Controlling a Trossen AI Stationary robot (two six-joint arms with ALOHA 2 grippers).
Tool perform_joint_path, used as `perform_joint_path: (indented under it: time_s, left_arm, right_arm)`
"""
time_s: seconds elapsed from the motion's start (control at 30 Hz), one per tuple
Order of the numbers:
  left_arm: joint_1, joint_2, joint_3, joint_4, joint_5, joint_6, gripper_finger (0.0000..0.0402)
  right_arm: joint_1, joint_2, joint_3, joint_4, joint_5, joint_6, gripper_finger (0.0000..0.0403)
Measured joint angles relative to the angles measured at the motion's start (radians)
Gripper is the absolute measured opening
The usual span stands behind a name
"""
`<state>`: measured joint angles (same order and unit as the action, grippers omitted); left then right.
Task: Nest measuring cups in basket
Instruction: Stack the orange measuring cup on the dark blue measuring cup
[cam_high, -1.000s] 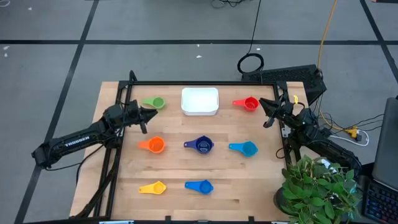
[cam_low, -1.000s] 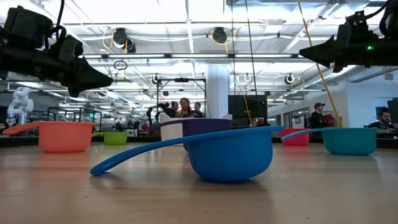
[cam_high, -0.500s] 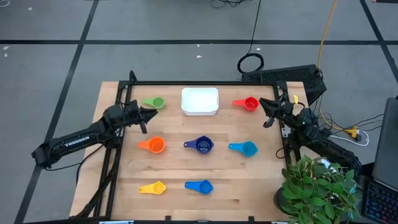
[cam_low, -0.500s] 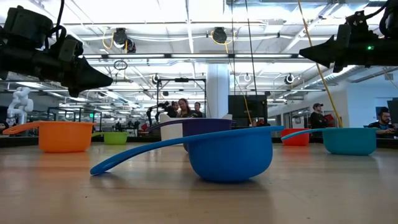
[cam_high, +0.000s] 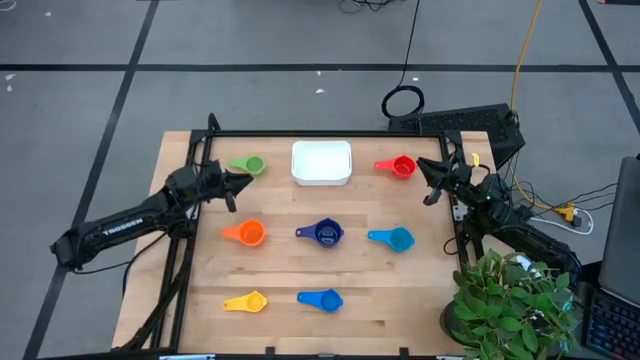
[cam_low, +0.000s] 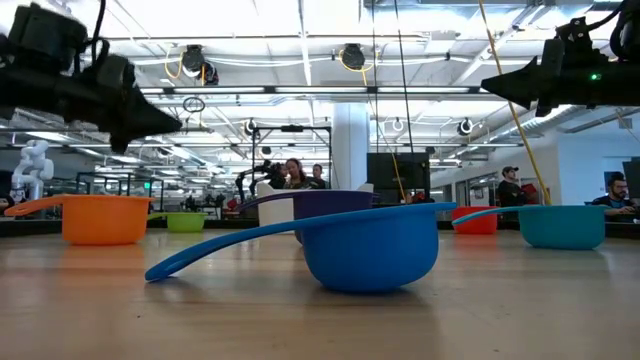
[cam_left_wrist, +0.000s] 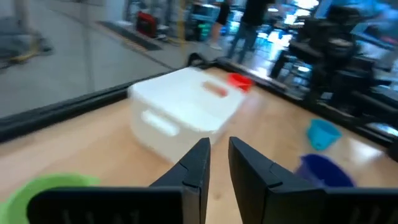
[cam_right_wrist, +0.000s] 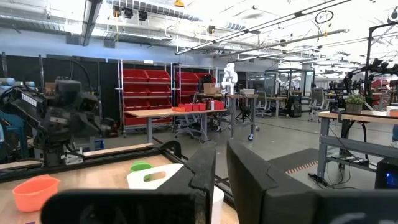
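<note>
The white basket stands at the table's far middle. Seven measuring cups sit upright on the wood, apart from each other: green, red, orange, dark blue, light blue, yellow and mid blue. My left gripper hovers above the table just near of the green cup, pointing toward the basket. It is slightly open and holds nothing. My right gripper hovers right of the red cup, shut and holding nothing.
A black frame rail runs along the table's far edge. A potted plant stands off the near right corner. Cables and equipment lie behind the right arm. People stand in the room beyond.
</note>
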<state>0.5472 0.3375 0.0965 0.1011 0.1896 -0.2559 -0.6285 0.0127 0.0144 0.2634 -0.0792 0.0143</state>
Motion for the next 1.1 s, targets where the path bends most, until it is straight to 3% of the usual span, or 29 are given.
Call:
perform_joint_path:
  time_s: [0.1, 0.4, 0.63, 0.77, 0.97, 1.1]
  left_arm:
    - [-0.013, 0.029, 0.107, -0.115, 0.017, 0.018, 0.006]
    - [-0.088, 0.217, 0.513, -0.536, -0.064, 0.179, 0.006]
    - [-0.127, 0.376, 0.631, -0.869, -0.085, 0.254, 0.0074]
    - [-0.154, 0.444, 0.63, -0.915, -0.096, 0.248, 0.0126]
    - [-0.2, 0.545, 0.634, -0.919, -0.094, 0.221, 0.024]
    - [-0.233, 0.631, 0.708, -0.924, -0.115, 0.195, 0.0293]
  right_arm:
    - [0.0, 0.0, 0.0, 0.0, 0.0, 0.0, 0.0034]
    - [0.0, 0.0, 0.0, 0.0, 0.0, 0.0, 0.0034]
    - [0.0, 0.0, 0.0, 0.0, 0.0, 0.0, 0.0034]
    - [0.0, 0.0, 0.0, 0.0, 0.0, 0.0, 0.0034]
    - [0.0, 0.0, 0.0, -0.001, 0.0, 0.0, 0.0034]
    - [0.0, 0.0, 0.0, 0.0, 0.0, 0.0, 0.0034]
